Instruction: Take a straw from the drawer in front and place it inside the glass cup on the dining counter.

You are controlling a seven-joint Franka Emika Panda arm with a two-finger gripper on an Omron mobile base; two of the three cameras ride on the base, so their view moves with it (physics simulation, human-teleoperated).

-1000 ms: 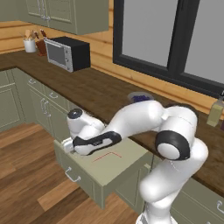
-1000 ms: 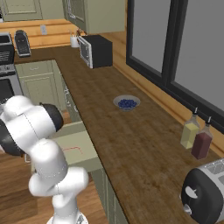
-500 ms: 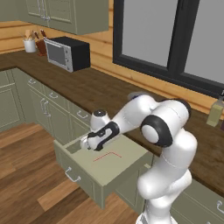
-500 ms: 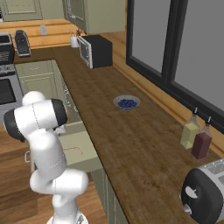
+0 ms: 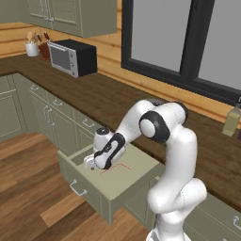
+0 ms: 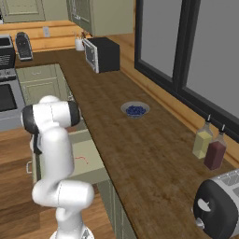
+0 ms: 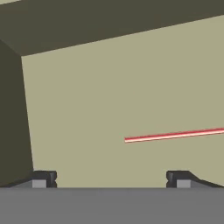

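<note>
The sage-green drawer (image 5: 89,188) stands pulled open below the worktop, also seen past the arm in the right base view (image 6: 100,172). A thin red-pink straw (image 5: 113,167) lies on its floor, and the hand view shows it as a line running to the right edge (image 7: 175,134). My gripper (image 5: 91,163) is down inside the drawer, at the straw's left end. It is open (image 7: 111,179), with the fingertips (image 7: 43,178) wide apart and nothing between them. The straw lies just ahead of them, untouched. The glass cup and dining counter are out of view.
The drawer's dark side wall (image 7: 13,113) is close on the left of the hand. On the dark wood worktop (image 6: 140,154) stand a microwave (image 5: 70,56), a bowl of blueberries (image 6: 135,110), two bottles (image 6: 208,148) and a toaster (image 6: 219,210). Wooden floor (image 5: 28,197) lies left of the drawer.
The arm has swung its elbow up and lowered the hand from above the drawer into it, near the straw. The jaws stayed open.
</note>
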